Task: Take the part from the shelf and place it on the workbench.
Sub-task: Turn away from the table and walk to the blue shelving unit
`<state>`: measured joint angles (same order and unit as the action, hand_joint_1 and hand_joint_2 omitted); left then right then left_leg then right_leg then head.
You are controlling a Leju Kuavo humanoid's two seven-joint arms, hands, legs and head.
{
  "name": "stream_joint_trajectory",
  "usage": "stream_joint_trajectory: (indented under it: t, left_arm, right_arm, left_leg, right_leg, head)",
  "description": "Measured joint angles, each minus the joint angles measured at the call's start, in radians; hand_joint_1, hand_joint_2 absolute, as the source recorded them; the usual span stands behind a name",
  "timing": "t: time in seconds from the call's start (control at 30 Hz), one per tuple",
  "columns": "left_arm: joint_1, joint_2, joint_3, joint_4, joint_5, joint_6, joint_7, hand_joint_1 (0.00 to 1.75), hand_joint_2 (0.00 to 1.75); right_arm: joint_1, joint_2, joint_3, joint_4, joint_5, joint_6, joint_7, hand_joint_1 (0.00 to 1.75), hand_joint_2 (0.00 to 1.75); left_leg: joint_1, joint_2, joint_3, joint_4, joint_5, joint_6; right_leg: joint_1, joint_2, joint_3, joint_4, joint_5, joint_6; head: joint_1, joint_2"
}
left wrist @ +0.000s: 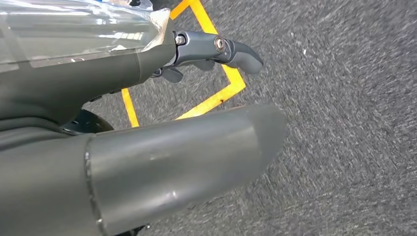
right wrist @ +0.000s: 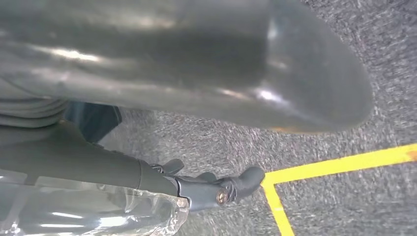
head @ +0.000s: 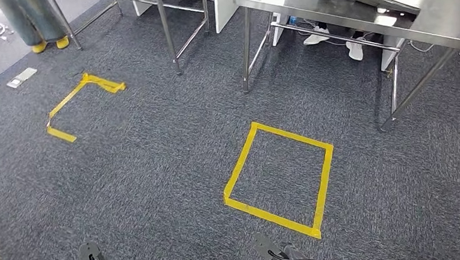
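Both hands, left [left wrist: 216, 51] and right [right wrist: 216, 189], hang empty above carpet [head: 158, 170].

Ahead of you the grey carpet [head: 157, 164] lies open around the yellow tape square [head: 279, 178] — beyond it, steel table legs [head: 245, 50] and a person's shoes [head: 337, 42] block the way.
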<state>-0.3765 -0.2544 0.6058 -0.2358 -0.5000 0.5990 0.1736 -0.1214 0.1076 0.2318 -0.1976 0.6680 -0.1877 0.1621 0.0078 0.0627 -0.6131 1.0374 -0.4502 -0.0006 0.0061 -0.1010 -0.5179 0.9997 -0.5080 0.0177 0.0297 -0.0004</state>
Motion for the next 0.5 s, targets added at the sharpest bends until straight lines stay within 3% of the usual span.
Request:
stream_joint_trajectory:
  t: [0.07, 0.13, 0.2, 0.27, 0.3, 0.33, 0.4, 0.47, 0.5]
  left_arm:
    - [0.002, 0.003, -0.010, 0.000, -0.005, 0.002, 0.004, 0.00, 0.00]
    - [0.003, 0.006, -0.017, 0.000, -0.010, 0.005, 0.004, 0.00, 0.00]
    - [0.002, 0.006, -0.026, 0.000, -0.016, 0.007, 0.004, 0.00, 0.00]
    - [0.003, 0.006, -0.032, 0.000, -0.018, 0.008, 0.004, 0.00, 0.00]
    - [0.004, 0.007, -0.033, 0.000, -0.018, 0.008, 0.004, 0.00, 0.00]
    - [0.005, 0.007, -0.035, 0.000, -0.018, 0.009, 0.004, 0.00, 0.00]
    - [0.006, 0.008, -0.039, 0.000, -0.018, 0.010, 0.004, 0.00, 0.00]
    - [0.006, 0.008, -0.042, 0.000, -0.018, 0.011, 0.004, 0.00, 0.00]
    - [0.006, 0.008, -0.043, 0.000, -0.018, 0.011, 0.004, 0.00, 0.00]
  right_arm:
    - [-0.002, 0.001, 0.001, 0.000, 0.007, 0.000, -0.001, 0.00, 0.00]
    - [-0.005, 0.002, 0.001, 0.000, 0.014, 0.000, -0.001, 0.00, 0.00]
    - [-0.004, 0.002, 0.002, 0.000, 0.019, 0.002, 0.000, 0.00, 0.00]
    - [-0.001, 0.001, 0.004, 0.000, 0.026, 0.007, 0.000, 0.00, 0.00]
    - [0.000, 0.001, 0.005, 0.000, 0.028, 0.009, 0.000, 0.00, 0.00]
    - [0.000, 0.001, 0.006, 0.000, 0.029, 0.011, 0.000, 0.00, 0.00]
    - [0.000, -0.001, 0.007, 0.000, 0.030, 0.012, 0.000, 0.00, 0.00]
    - [-0.001, -0.001, 0.009, 0.000, 0.030, 0.012, 0.000, 0.00, 0.00]
    - [0.000, -0.001, 0.010, 0.000, 0.030, 0.012, 0.000, 0.00, 0.00]
  left_leg:
    - [-0.003, -0.021, -0.006, -0.005, 0.005, 0.017]
    - [0.000, -0.041, -0.008, -0.011, 0.012, 0.031]
    - [0.002, -0.062, -0.011, -0.013, 0.018, 0.042]
    - [0.002, -0.087, -0.015, -0.013, 0.021, 0.048]
    - [0.001, -0.099, -0.016, -0.013, 0.022, 0.048]
    - [0.002, -0.112, -0.016, -0.013, 0.024, 0.048]
    - [0.003, -0.137, -0.016, -0.012, 0.027, 0.043]
    - [-0.001, -0.159, -0.020, -0.010, 0.032, 0.033]
    - [-0.002, -0.168, -0.023, -0.011, 0.035, 0.027]
  right_leg:
    - [0.000, -0.013, -0.003, 0.001, -0.003, 0.008]
    - [-0.005, 0.019, -0.018, 0.031, -0.024, 0.013]
    - [-0.010, 0.073, -0.066, 0.140, -0.076, 0.008]
    - [-0.012, 0.092, -0.128, 0.271, -0.121, 0.007]
    - [-0.013, 0.095, -0.144, 0.300, -0.125, 0.011]
    - [-0.014, 0.097, -0.139, 0.287, -0.112, 0.018]
    - [-0.020, 0.117, -0.082, 0.163, -0.057, 0.035]
    - [-0.025, 0.151, -0.029, 0.044, -0.014, 0.038]
    - [-0.025, 0.162, -0.017, 0.018, -0.006, 0.034]
  head:
    - [0.002, 0.000]
    - [0.002, 0.000]
    - [0.003, 0.000]
    - [0.003, 0.000]
    - [0.003, 0.000]
    - [0.003, 0.000]
    - [0.003, 0.000]
    - [0.003, 0.000]
    - [0.002, 0.000]
